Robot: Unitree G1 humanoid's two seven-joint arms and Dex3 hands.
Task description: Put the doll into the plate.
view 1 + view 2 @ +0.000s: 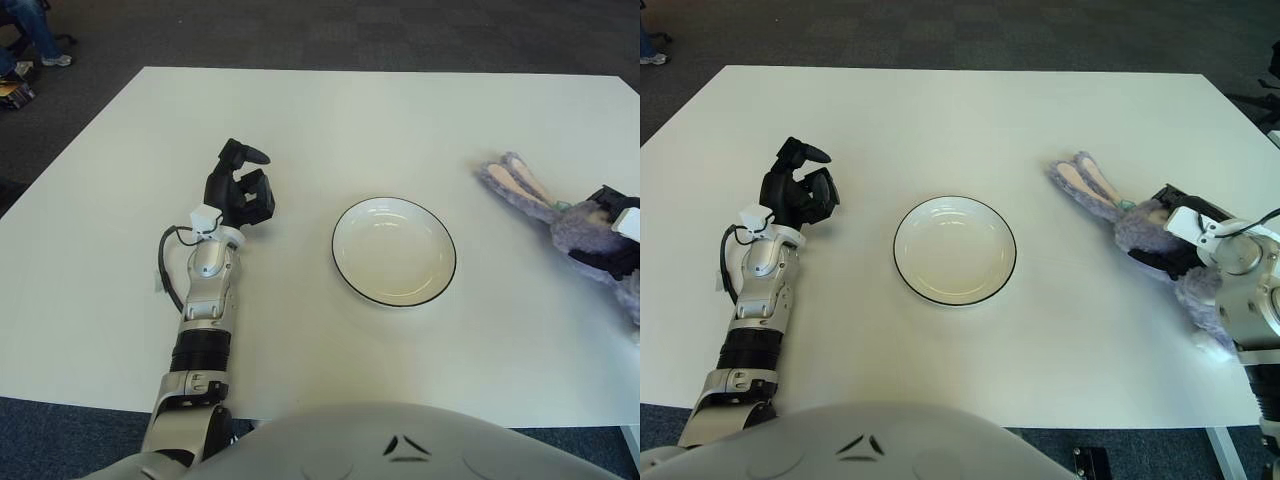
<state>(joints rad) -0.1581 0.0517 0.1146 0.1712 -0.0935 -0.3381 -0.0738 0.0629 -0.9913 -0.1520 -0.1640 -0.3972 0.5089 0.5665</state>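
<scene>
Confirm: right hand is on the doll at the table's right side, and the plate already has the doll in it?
Not quite. The plate is empty. The doll lies on the table to the plate's right, with the right hand closed around its body, as the right eye view shows.

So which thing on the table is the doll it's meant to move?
Start at the white plate mid-table and look right. The doll lies there under the right hand, whose fingers close around it: a fuzzy purple rabbit with long pink-lined ears, the only soft thing there.
</scene>
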